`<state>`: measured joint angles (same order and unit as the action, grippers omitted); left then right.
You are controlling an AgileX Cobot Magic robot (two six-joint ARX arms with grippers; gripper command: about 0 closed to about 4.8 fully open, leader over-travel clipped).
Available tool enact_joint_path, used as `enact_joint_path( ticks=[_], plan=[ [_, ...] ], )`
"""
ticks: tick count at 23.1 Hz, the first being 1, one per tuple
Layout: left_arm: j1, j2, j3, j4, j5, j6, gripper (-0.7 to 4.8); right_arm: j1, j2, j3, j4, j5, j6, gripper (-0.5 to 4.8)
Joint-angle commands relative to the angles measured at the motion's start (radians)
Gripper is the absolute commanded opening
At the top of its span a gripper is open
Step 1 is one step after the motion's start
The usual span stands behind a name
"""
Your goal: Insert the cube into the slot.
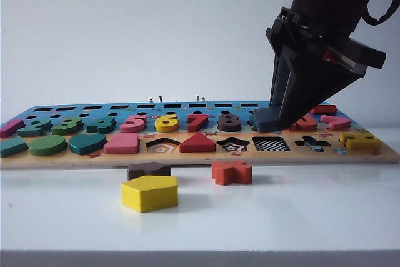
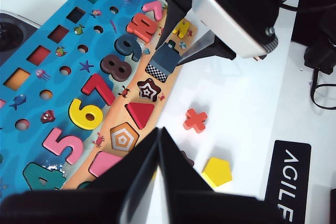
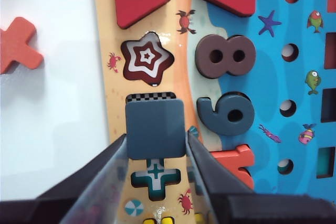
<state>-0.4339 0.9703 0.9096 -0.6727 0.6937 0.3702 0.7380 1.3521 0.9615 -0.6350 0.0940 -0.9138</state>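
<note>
We see the cube (image 3: 155, 128) — a dark slate-blue, flat block with rounded corners and a matt face — clamped between the two fingers of the right gripper (image 3: 156, 148), jaws pressed against its opposite sides. It hangs over the slot (image 3: 152, 97), covering most of it; only a thin strip of checkerboard floor shows past the cube's far edge. In the exterior view the cube (image 1: 270, 119) sits above and slightly behind the checkered slot (image 1: 270, 144), tilted, not yet seated.

The slot lies in the front row of the puzzle board (image 1: 200, 157), near the board's front edge, between the star recess (image 3: 147, 59) and the cross recess (image 3: 156, 175). Behind it stand the brown eight (image 3: 224, 56) and the blue nine (image 3: 226, 113), close to the cube's flank.

On the tabletop (image 1: 300, 217) before the board's front edge we find the yellow pentagon (image 1: 150, 192), a small brown block (image 1: 149, 170) and an orange cross (image 1: 232, 172) — well apart from the slot.

The left gripper (image 2: 159, 153) hovers above the board's front edge, its fingers meeting at the tips, holding nothing.
</note>
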Motion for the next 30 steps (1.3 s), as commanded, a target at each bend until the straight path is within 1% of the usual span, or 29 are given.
enact_joint_path(
  ticks=[1,10,30],
  plan=[
    [0.001,-0.003,0.003,0.009,0.001,0.005,0.17,0.000,0.013,0.004,0.014,-0.004,-0.003,1.11],
    [0.001,-0.003,0.003,0.010,0.002,0.005,0.17,-0.003,0.051,0.004,0.033,-0.004,-0.003,1.11],
    [0.001,-0.003,0.003,0.010,0.001,0.005,0.17,-0.003,0.051,0.004,0.035,-0.004,-0.002,1.11]
  ],
)
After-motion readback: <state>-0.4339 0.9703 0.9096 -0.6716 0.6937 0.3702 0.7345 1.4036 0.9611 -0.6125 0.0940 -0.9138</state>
